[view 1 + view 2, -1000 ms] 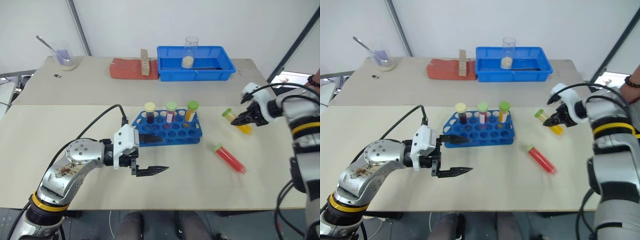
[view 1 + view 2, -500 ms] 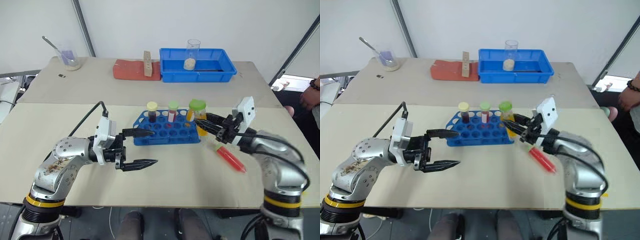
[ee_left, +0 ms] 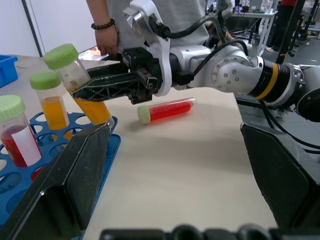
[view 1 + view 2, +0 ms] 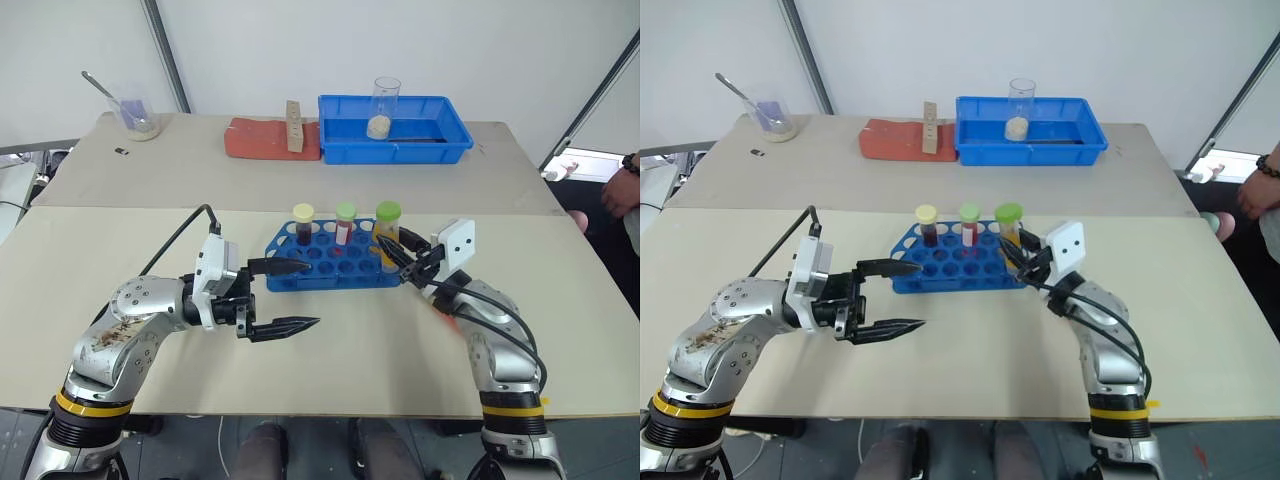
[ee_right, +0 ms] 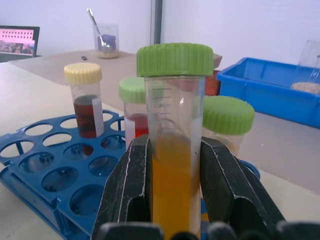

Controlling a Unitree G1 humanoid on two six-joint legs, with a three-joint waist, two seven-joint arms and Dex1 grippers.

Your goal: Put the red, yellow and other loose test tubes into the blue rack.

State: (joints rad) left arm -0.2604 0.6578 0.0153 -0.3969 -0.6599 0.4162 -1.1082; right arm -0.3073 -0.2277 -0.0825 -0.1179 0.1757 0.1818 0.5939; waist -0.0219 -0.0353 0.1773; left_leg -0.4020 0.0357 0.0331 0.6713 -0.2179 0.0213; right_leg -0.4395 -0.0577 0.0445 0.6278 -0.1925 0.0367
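The desk carries everything. At its far edge sits a blue tray with raised walls, holding a clear beaker with a little pale grainy material at the bottom. Beside the tray lies a red pad, and at the far left corner a small glass holds pale grainy material and a spoon. Near the middle stands the blue rack, with three capped tubes upright in its far row: dark red liquid under a pale yellow cap, red under a green cap, and yellow-orange under a green cap. The right end effector is clamped on a yellow-orange tube just beside the rack's right end. A red tube lies loose on the desk nearby. The left end effector hangs wide, empty, left of the rack
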